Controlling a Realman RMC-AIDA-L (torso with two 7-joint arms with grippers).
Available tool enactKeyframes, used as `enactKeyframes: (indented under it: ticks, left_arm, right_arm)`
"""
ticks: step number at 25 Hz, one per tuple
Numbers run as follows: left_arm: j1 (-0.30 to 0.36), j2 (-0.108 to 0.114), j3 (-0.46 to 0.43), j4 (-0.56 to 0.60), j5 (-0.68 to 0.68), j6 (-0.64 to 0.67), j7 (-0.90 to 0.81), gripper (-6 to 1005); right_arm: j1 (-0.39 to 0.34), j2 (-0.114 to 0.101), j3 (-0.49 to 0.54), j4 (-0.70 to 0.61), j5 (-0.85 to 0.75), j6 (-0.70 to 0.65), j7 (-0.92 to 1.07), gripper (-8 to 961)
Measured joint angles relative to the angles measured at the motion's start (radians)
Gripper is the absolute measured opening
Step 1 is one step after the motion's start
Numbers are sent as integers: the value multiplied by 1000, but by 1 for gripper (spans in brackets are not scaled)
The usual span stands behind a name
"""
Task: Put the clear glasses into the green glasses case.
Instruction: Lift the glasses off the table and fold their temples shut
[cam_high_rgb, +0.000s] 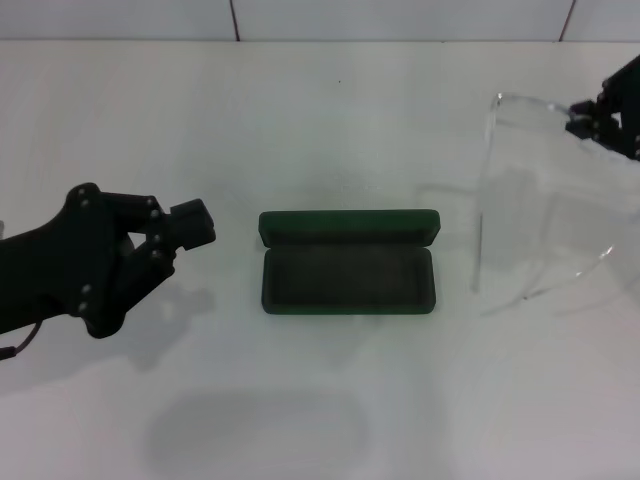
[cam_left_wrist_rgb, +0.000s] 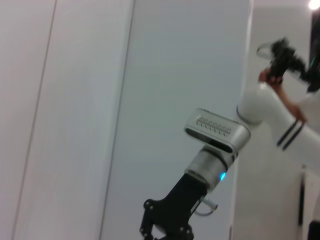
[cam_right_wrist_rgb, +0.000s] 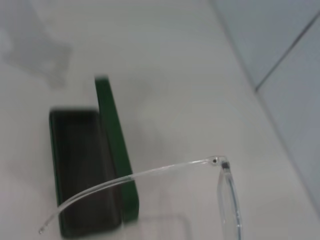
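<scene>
At the table's (cam_high_rgb: 330, 120) centre I see the green glasses case (cam_high_rgb: 348, 262) lying open, long axis running left to right, lid raised at the far side; no lettering is readable on it. My right tool (cam_high_rgb: 583, 122), raised at the far right, grips the clear glasses (cam_high_rgb: 520, 200) aloft, arms trailing toward me. My left tool (cam_high_rgb: 197, 224) hovers left of the case, fingers apparently closed on nothing.

Dark green glasses case (cam_high_rgb: 348, 262) with dark lining; clear glasses (cam_high_rgb: 535, 190) colourless, see-through; white worktop (cam_high_rgb: 330, 120); black left gripper (cam_high_rgb: 196, 225).
</scene>
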Motion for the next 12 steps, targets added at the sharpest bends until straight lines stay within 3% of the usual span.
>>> enactKeyframes:
  ticks: [6,12]
  left_arm:
    - [-8,-3,12,2,-31,43,-14,36]
    - [-33,-3,64,2,-41,44,-31,36]
  right_arm:
    - [-93,-1,106,27,336,62,-140,66]
    - [-78,-11,245,328,626,26,-323,66]
